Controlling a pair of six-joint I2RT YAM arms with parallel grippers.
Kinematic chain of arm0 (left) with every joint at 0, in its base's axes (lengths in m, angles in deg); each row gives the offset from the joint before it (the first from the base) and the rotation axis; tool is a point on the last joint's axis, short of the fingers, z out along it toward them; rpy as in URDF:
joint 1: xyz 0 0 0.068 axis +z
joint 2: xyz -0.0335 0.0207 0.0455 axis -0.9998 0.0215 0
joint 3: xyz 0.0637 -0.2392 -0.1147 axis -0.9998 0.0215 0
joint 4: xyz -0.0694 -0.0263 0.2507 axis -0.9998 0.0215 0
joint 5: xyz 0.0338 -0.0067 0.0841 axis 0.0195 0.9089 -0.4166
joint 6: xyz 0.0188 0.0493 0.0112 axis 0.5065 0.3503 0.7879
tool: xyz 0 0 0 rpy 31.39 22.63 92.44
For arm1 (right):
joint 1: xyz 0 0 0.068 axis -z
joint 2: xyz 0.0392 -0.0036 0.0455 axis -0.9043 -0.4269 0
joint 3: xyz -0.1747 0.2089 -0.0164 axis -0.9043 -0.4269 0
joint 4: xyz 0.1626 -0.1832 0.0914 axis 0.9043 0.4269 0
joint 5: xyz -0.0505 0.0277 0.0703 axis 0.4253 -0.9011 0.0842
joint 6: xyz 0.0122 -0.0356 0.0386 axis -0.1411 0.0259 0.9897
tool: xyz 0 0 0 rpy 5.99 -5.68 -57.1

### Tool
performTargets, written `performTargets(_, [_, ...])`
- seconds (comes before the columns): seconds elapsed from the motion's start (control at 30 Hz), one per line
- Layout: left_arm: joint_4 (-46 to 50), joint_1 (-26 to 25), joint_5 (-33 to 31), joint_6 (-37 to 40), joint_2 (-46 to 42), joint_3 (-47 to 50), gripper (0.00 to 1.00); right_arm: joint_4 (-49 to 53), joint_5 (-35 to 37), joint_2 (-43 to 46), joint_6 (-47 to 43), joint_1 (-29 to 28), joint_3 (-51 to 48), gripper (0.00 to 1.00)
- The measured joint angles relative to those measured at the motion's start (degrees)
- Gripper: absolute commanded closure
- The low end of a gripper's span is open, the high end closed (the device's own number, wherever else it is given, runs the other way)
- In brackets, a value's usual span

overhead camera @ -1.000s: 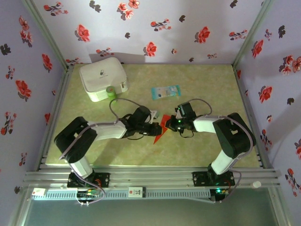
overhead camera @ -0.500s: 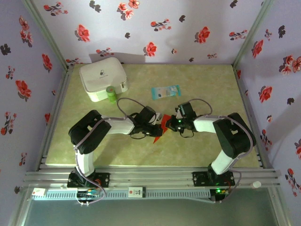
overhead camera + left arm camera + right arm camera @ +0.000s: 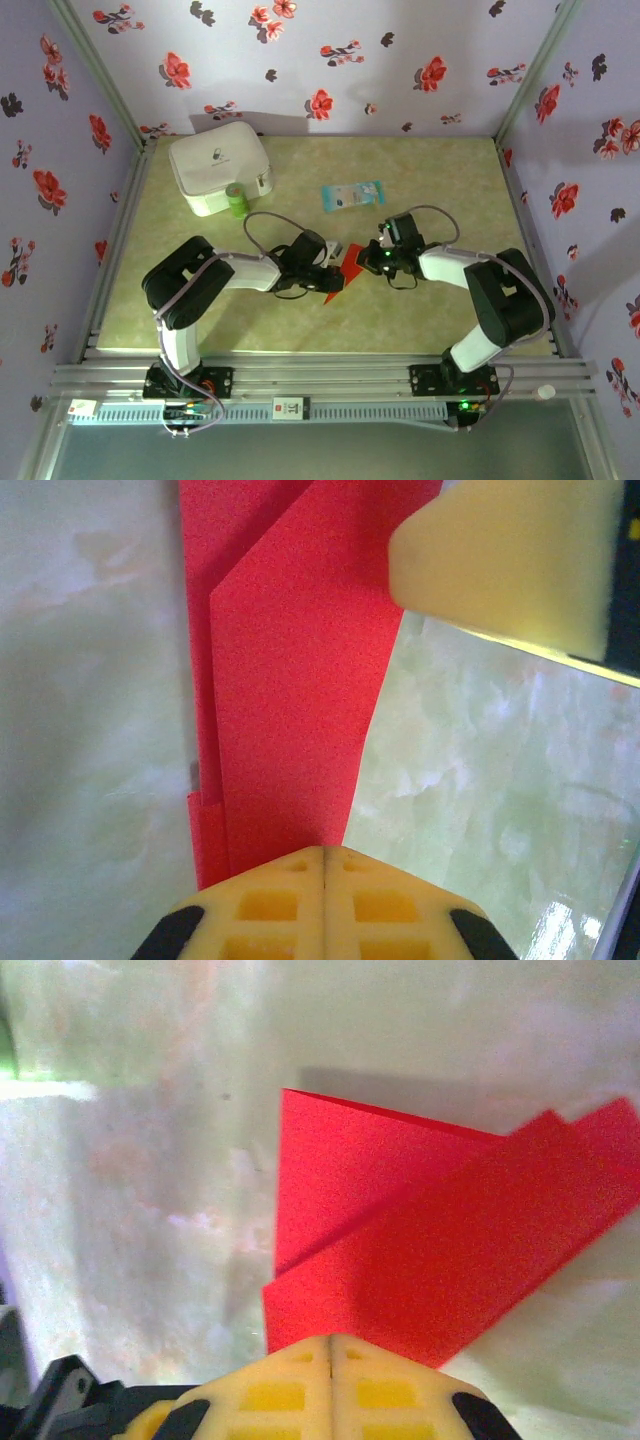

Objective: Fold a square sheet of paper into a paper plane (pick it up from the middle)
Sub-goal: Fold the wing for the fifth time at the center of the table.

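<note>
While both were fully closed, left hand (image 3: 325, 862) and right hand (image 3: 330, 1345) were at the thin folded bright-red paper sheet (image 3: 349, 268).

1. White boxy case (image 3: 218, 165): a small dark emblem sits on its lid, too small to make out as letters or a brand.
2. Pale blue packet (image 3: 352, 194), to the right of the case: darker print runs across its face, but no word or number is legible.
3. White tag (image 3: 288, 407) on the front rail (image 3: 380, 378), well nearer the camera than the case: it carries a couple of dark characters, blurred past reading.
4. Pale sticker (image 3: 82, 407) at the rail's left end, nearer the camera than the case: its markings cannot be read.
</note>
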Motion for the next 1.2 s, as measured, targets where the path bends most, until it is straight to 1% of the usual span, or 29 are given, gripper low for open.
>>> performTargets(0.27, [-0.11,0.0,0.0,-0.07,-0.02,0.04,1.0,-7.37,-1.22,-3.17,4.17,-4.83,-1.79,0.96])
performTargets(0.37, [-0.68,0.0,0.0,-0.28,-0.15,0.48,1.0,-7.8,-0.72,-3.82,4.9,-5.11,-3.61,0.98])
performTargets(0.5, [-1.42,0.0,0.0,-0.48,-0.24,0.9,1.0,-7.5,-0.35,-3.82,4.85,-4.74,-3.5,0.98])
performTargets(0.63, [-2.25,0.0,0.0,-0.48,-0.35,1.44,1.0,-7.5,-1.46,-3.98,4.85,-2.58,-3.52,0.97])
performTargets(0.9, [-4.26,0.0,0.04,-0.9,-0.39,2.47,1.0,-5.25,-1.27,-4.0,4.09,2.21,-2.43,0.97])
performTargets(1.2, [-5.27,0.0,0.2,-1.14,-0.46,2.95,1.0,-2.91,-0.07,-4.57,4.02,10.34,-0.63,0.96])
